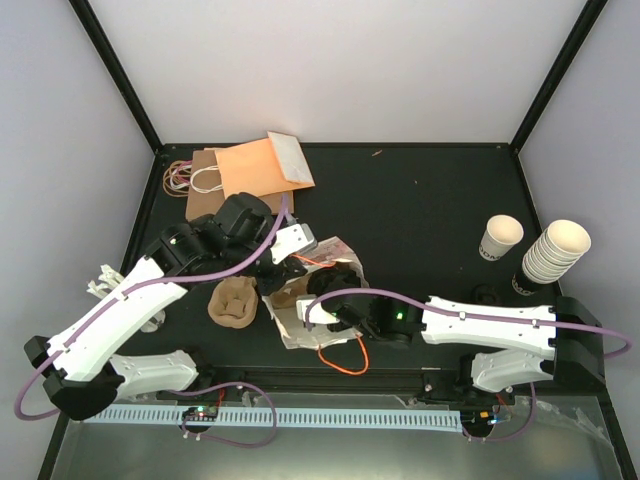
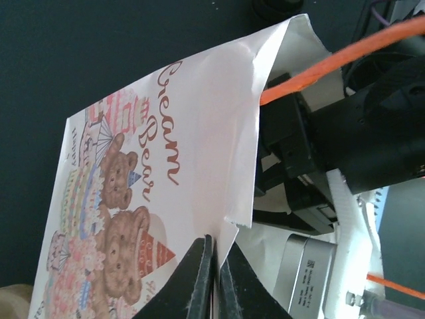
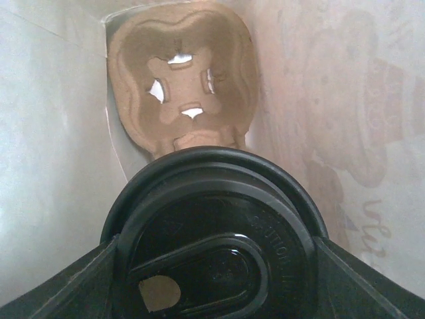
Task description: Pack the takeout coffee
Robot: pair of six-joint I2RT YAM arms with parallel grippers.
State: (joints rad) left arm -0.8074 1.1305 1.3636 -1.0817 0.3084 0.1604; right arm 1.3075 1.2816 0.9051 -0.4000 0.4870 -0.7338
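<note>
Coffee in the bag: your right claw (image 3: 212, 292) was clamped on the black-lidded takeout coffee (image 3: 212, 219).
It sat inside the white bag (image 2: 199, 133) near the table's (image 1: 420, 200) front edge, a pulp carrier (image 3: 179, 80) deeper in; your left claw (image 2: 214, 256) was pinched together on the bag's rim.

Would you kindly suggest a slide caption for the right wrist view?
Right gripper holds a black-lidded cup inside the white paper bag, with a brown pulp carrier beyond it.

White paper bag (image 2: 206, 133) with brown bear print, black lid (image 3: 219, 219), tan cup carrier (image 3: 182, 86)
</note>
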